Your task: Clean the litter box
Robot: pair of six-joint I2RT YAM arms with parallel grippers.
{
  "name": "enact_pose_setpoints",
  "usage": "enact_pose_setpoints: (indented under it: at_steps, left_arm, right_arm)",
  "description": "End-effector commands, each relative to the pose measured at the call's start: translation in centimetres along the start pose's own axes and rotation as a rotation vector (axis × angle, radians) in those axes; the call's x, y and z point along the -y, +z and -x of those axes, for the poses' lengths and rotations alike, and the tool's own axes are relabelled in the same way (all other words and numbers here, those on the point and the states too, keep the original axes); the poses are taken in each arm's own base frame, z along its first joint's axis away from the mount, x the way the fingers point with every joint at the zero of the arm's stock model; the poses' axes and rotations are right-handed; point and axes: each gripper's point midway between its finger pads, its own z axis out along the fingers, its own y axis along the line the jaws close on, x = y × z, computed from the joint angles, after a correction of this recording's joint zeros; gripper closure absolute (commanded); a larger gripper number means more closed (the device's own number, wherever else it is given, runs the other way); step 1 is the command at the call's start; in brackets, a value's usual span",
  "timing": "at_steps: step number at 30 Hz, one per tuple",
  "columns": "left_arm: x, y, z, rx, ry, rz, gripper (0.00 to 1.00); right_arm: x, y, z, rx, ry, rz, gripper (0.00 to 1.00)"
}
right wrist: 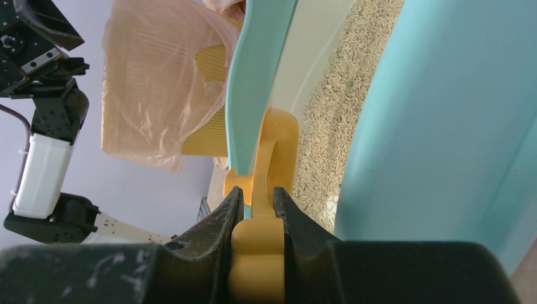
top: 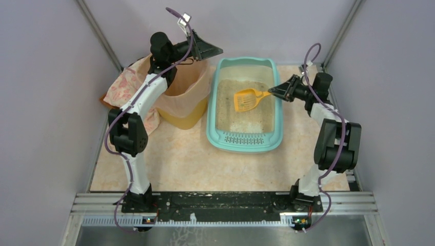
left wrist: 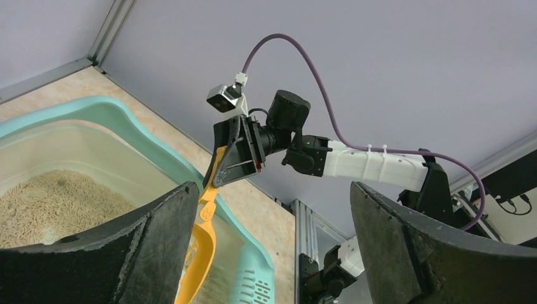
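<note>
Litter box: teal tray (top: 212,131) on the bench (top: 179,159), right of centre, between the two arms and just right of the bin (top: 187,119); I cannot tell whether the two touch.
Long axis: runs from the arms' side toward the back wall, nearly square to the bench edge.
Pointing: the slotted grille (top: 245,139) is the end nearest the arm bases; the plain rounded end faces the back wall.
Litter: beige grains (top: 228,105) cover the floor of the tray, with a paler patch near the grille.
Scoop: orange (top: 247,100), lying across the tray's width over the litter, head toward the bin and handle toward the right rim.
Right fingers (right wrist: 218,235): clamped on the scoop's handle, above the tray's right rim.
Left fingers (left wrist: 158,244): spread wide with nothing between them, raised over the bin's far rim, aimed toward the tray.
Bin: round, yellow, with a peach liner (top: 179,95) over its rim.
</note>
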Motion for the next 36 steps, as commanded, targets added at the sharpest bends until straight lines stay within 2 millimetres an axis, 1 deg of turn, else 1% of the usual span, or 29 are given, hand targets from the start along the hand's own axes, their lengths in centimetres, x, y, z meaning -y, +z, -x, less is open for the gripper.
enact_pose_setpoints:
  at_steps: [1,4,7,10,11,13,14,16,19,22,25,28,30,36]
  left_arm:
    - [1.7,-0.5,1.0,0.018,0.056,-0.03,0.06]
    - [2.0,-0.5,1.1,0.02,0.057,-0.034,0.06]
    - [1.9,-0.8,1.1,0.019,0.054,-0.029,0.06]
    - [1.8,-1.1,1.1,0.023,0.054,-0.02,0.06]
    - [1.8,-1.2,1.2,0.026,0.055,-0.019,0.06]
    - [1.7,-1.3,1.4,0.029,0.056,-0.012,0.06]
    - [1.6,-1.5,1.8,0.032,0.059,0.0,0.06]
    - [1.2,-2.2,2.8,0.043,0.08,0.029,0.06]
    - [0.3,-4.0,4.8,0.083,0.09,0.089,0.06]
    - [-1.8,-6.5,6.2,0.123,0.067,0.16,0.08]
    - [-2.8,-8.3,7.1,0.153,0.064,0.201,0.09]
    - [-3.2,-9.1,7.7,0.166,0.073,0.226,0.09]
    - [-3.4,-9.7,8.1,0.175,0.079,0.244,0.09]
    - [-3.3,-11.1,9.3,0.196,0.102,0.264,0.09]
  right_arm:
    - [-3.4,-0.5,2.1,0.038,-0.149,0.036,1.0]
    - [-2.7,-1.1,2.5,0.069,-0.14,0.012,1.0]
    - [-2.2,-1.3,2.2,0.069,-0.123,0.01,1.0]
    - [-2.6,-0.4,1.2,0.035,-0.133,0.008,1.0]
    - [-2.3,-0.1,0.7,0.014,-0.124,-0.024,1.0]
    - [-2.3,0.4,0.7,0.009,-0.176,-0.084,1.0]
    - [-2.6,0.4,1.0,0.028,-0.18,-0.092,1.0]
    - [-4.1,0.1,1.9,0.071,-0.184,-0.067,1.0]
    - [-6.6,-0.3,3.5,0.106,-0.215,-0.049,1.0]
    - [-9.2,-0.5,4.8,0.127,-0.227,-0.009,1.0]
    - [-11.6,-0.6,5.9,0.138,-0.254,0.021,1.0]
    - [-13.9,-0.6,6.8,0.149,-0.277,0.05,1.0]
    - [-16.0,-0.4,7.4,0.153,-0.305,0.087,1.0]
    - [-21.7,1.5,9.0,0.154,-0.37,0.165,1.0]
